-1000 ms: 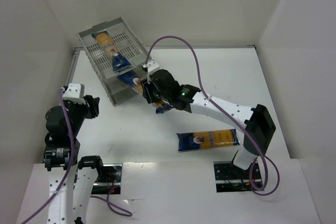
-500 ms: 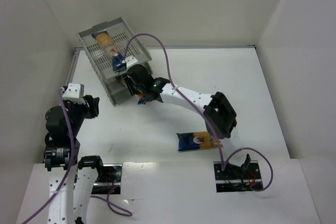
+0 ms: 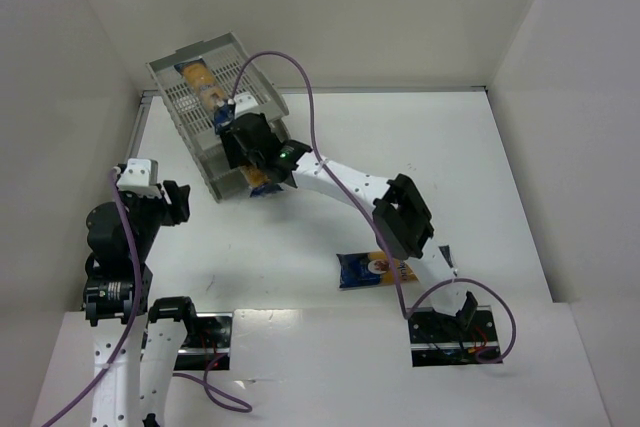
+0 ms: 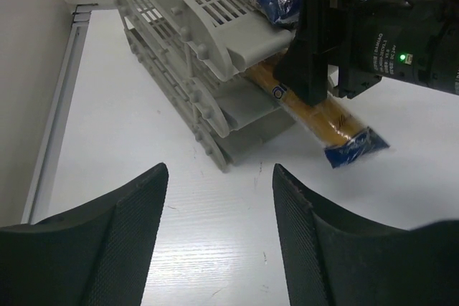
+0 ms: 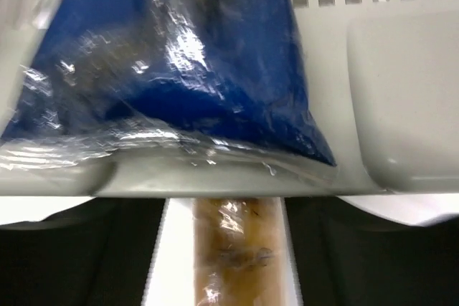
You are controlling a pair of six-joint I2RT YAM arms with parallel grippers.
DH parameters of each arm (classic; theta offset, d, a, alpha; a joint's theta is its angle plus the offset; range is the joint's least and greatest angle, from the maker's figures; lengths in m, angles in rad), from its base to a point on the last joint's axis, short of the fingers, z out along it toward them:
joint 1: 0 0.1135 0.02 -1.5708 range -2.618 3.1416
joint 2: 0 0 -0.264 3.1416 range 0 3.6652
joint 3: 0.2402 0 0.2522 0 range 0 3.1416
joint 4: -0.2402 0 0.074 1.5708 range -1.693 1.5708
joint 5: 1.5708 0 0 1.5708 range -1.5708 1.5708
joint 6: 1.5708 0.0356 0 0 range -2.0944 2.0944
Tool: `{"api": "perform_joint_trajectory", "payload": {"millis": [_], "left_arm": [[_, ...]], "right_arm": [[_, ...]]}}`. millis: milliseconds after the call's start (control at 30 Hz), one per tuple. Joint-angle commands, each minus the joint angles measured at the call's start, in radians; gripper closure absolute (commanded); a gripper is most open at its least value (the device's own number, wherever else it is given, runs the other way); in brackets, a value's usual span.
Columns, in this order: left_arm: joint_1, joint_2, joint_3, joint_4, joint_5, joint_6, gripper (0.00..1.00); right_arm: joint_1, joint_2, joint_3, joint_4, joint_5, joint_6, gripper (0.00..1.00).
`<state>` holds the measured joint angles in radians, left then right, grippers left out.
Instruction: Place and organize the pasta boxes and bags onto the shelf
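The shelf (image 3: 178, 102), a light grey stack of slotted trays, is set near the far left corner of the worktop (image 3: 430, 157). From the overhead camera a top spaghetti packet (image 3: 205, 90) is seen lying along the uppermost tray. The right gripper (image 3: 250, 147) is stretched across to the shelf's open front. Below it only the short orange and blue tail of the second spaghetti packet (image 3: 257, 183) is visible.

The left wrist camera supplies what the overhead view hides. The second spaghetti packet (image 4: 326, 116) is shown slanting out of a lower tier, its far part under the tray above. Its blue end is low by the worktop; whether it touches cannot be told.

From the right wrist camera the packet's orange middle is seen loose between the right jaws. Directly ahead, the top packet's blue end (image 5: 186, 55) is seen bulging over the tray rim.

A third spaghetti packet (image 3: 365, 269) lies flat towards the near edge, right of centre, and is partly covered by the right arm.

The left gripper (image 4: 219, 173) is held near the left edge, its jaws spread with nothing between them.
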<state>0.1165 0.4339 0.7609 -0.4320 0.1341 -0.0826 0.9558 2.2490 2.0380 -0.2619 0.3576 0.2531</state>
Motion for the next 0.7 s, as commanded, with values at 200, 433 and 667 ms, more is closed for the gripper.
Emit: {"api": "perform_joint_trajectory", "payload": {"millis": [200, 433, 667], "left_arm": [[0.008, -0.009, -0.008, 0.049, -0.014, -0.013, 0.22], [0.008, -0.009, -0.017, 0.049, -0.024, -0.013, 0.16], [0.008, -0.009, -0.017, 0.049, -0.024, -0.013, 0.13]], "right_arm": [[0.017, -0.153, -0.048, 0.099, -0.071, 0.008, 0.22], [0.055, -0.448, -0.369, 0.139, -0.057, -0.040, 0.82], [0.077, -0.577, -0.671, 0.035, -0.233, -0.038, 1.00]]}}
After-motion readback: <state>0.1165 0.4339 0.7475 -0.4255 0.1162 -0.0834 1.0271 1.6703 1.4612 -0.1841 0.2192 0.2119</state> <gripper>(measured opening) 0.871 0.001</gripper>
